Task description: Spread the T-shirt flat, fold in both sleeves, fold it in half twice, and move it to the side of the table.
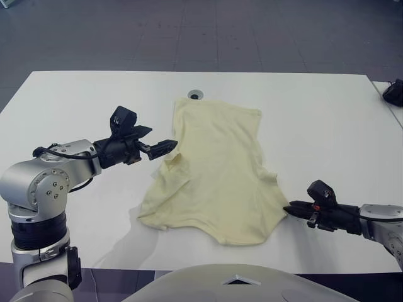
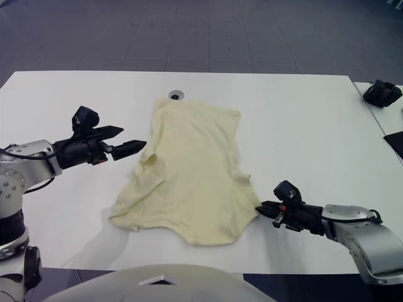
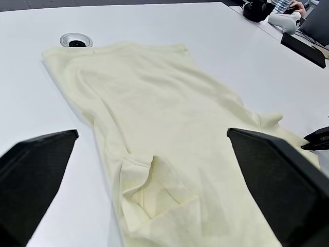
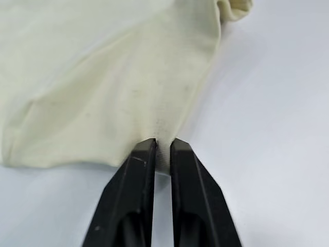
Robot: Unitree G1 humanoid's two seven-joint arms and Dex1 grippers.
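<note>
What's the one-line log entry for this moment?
T-shirt: rumpled, not yet flat | left gripper: jaws open, beside T-shirt | right gripper: jaws shut on T-shirt edge

White rectangular tabletop (image 1: 315,126), matte and evenly lit, with a round metal-rimmed cable port (image 1: 195,94) set near its far edge. The floor (image 1: 252,31) beyond is dark grey tile with visible grid joints. A second white table (image 2: 393,119) stands just beside the right end, carrying a black bag-like object (image 2: 381,93).
</note>
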